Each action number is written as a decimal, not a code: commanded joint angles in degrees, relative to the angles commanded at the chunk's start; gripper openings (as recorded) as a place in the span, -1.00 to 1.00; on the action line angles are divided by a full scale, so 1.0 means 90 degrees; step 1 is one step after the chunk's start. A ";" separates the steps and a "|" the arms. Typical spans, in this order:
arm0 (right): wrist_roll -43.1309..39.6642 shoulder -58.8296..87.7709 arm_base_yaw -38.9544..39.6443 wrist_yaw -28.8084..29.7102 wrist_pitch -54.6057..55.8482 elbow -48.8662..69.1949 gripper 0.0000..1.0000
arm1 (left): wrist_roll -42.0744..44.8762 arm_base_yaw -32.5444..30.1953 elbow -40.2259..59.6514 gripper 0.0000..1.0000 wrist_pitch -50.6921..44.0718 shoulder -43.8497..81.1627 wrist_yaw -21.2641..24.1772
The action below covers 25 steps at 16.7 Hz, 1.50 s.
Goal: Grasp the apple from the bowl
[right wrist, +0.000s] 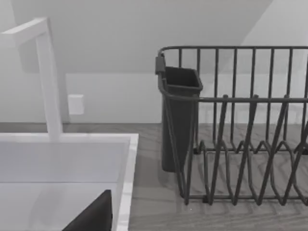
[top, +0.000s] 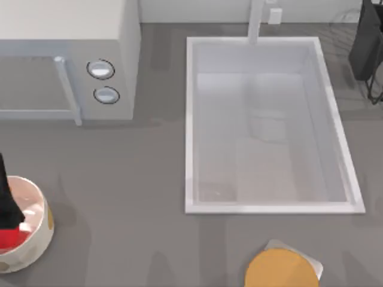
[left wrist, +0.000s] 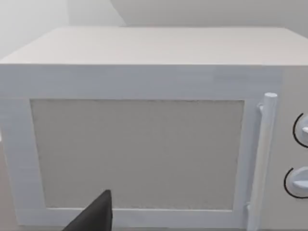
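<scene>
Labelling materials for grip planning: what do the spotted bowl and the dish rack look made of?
The round cream bowl with orange-yellow spots looks like glazed ceramic, given its glossy, pale shiny inside. The dark wire dish rack looks like coated metal: thin, matte rods.

Bright even light; soft faint shadows; sharp.

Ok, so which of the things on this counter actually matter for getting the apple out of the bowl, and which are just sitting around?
Part of the job:
apple, red, lying in the bowl
bowl, at the table's left front edge
left gripper, black, down in the bowl over the apple

Just lying about:
microwave
sink with faucet
orange disc on a grey base
dish rack
</scene>
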 joint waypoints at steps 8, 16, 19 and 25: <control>0.0000 0.0000 0.0000 0.0000 0.0000 0.0000 1.00 | 0.0070 0.0049 0.1127 1.00 -0.1186 0.1430 0.0000; 0.0000 0.0000 0.0000 0.0000 0.0000 0.0000 1.00 | 0.0253 0.0177 0.4058 1.00 -0.4269 0.5910 0.0000; 0.0000 0.0000 0.0000 0.0000 0.0000 0.0000 1.00 | 0.0318 0.0222 0.5096 1.00 -0.5362 0.7568 0.0000; 0.0000 0.0000 0.0000 0.0000 0.0000 0.0000 1.00 | 0.0398 0.0278 0.6377 1.00 -0.6709 0.9540 0.0000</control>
